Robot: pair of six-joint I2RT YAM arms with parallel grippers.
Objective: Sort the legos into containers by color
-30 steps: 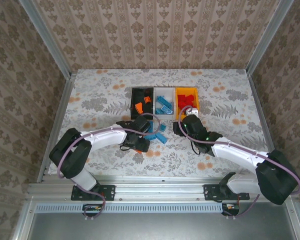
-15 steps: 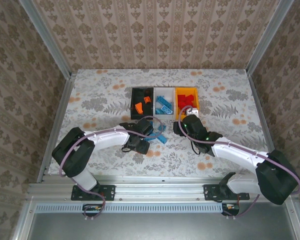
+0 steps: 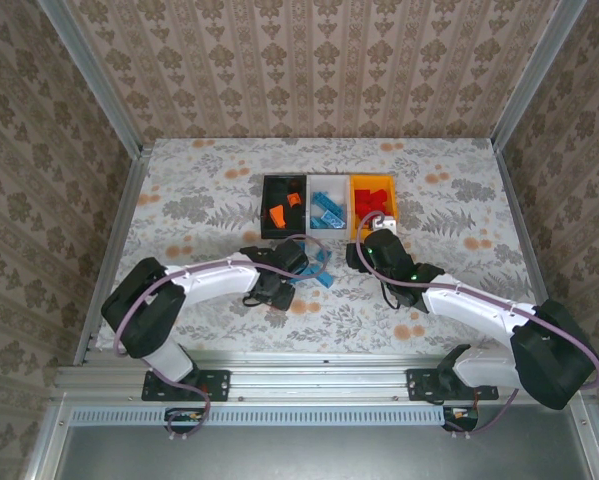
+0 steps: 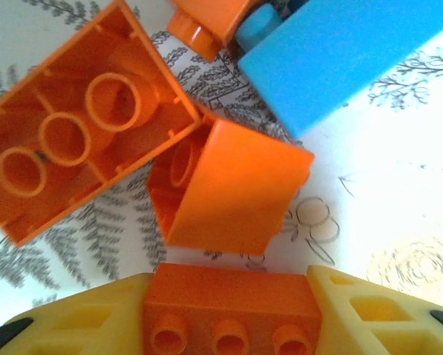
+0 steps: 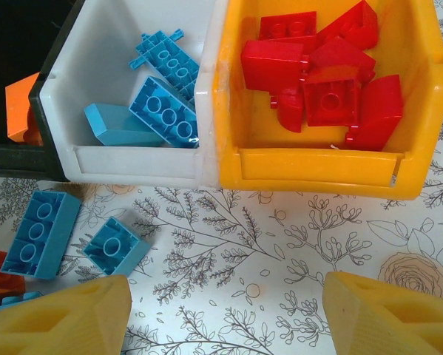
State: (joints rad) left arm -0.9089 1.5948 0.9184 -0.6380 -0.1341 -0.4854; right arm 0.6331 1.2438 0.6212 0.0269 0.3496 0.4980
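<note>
- Top external: a floral-printed table point(image 3: 199, 190) sits inside damask-papered walls point(image 3: 309, 60), with glossy black bin point(image 3: 277, 188), white bin point(image 3: 329, 185) and yellow bin point(image 3: 352, 210) in a row.
- Left gripper point(image 4: 232, 325) clamps a studded orange brick point(image 4: 228, 292); a hollow orange brick point(image 4: 88, 126) lies at eleven o'clock.
- Right gripper point(image 5: 228, 310) is spread wide, with nothing between its fingers. At twelve o'clock are red bricks point(image 5: 317, 81) in the yellow bin, with blue bricks point(image 5: 166, 103), three, in the white.

Bins: three – black bin point(image 3: 276, 192), white bin point(image 5: 132, 159), yellow-orange bin point(image 5: 317, 174). Red bricks point(image 5: 325, 96) in yellow-orange bin: about six. Blue bricks point(image 5: 166, 111) in white bin: three. Loose blue bricks point(image 5: 40, 233) on counter point(image 5: 280, 244): two whole.
</note>
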